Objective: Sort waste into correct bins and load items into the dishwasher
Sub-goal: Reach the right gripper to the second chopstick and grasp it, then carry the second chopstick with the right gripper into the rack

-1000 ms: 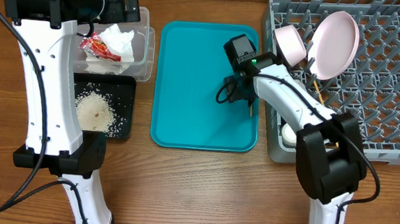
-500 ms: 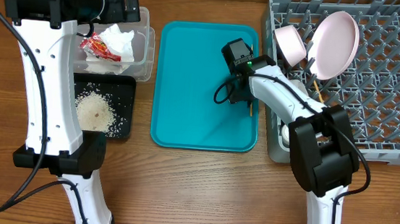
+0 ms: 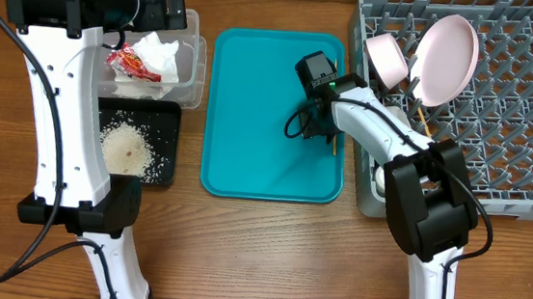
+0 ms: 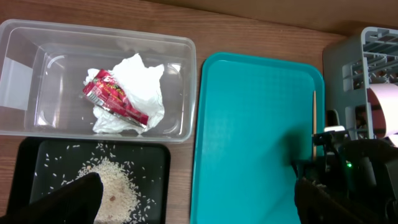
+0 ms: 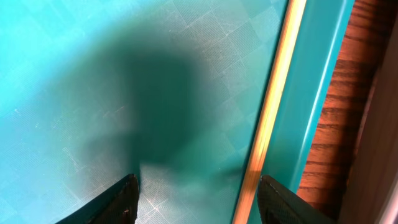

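Between the widely spread fingers of the right claw (image 5: 198,202), close to the one by the rim of the tray (image 5: 93,74), lies a chopstick (image 5: 272,106), so closing off-centre could wedge it against that rim or flick it away.

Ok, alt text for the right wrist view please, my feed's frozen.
The right gripper, open, points down at a wooden chopstick lying along the raised edge of the teal tray. The chopstick runs between the fingers, close to one.
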Controlling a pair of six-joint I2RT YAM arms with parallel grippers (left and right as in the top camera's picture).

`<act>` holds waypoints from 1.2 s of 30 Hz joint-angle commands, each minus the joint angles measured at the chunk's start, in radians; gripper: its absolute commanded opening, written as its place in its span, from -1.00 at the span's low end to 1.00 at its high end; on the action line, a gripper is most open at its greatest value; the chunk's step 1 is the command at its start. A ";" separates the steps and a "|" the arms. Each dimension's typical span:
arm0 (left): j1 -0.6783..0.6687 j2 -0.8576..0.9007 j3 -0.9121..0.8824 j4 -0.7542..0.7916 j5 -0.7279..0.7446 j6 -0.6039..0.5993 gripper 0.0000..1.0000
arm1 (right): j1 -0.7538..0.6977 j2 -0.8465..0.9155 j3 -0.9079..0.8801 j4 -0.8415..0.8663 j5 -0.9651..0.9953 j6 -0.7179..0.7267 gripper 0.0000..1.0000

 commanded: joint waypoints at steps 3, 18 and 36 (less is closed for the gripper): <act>-0.003 -0.021 0.014 -0.002 -0.007 -0.010 1.00 | -0.004 0.045 0.001 -0.009 -0.051 0.020 0.25; -0.003 -0.021 0.014 -0.002 -0.007 -0.010 1.00 | -0.005 0.045 0.001 -0.064 -0.196 0.057 -0.19; -0.003 -0.021 0.014 -0.002 -0.007 -0.010 1.00 | -0.010 -0.115 0.187 -0.253 -0.200 0.028 -0.93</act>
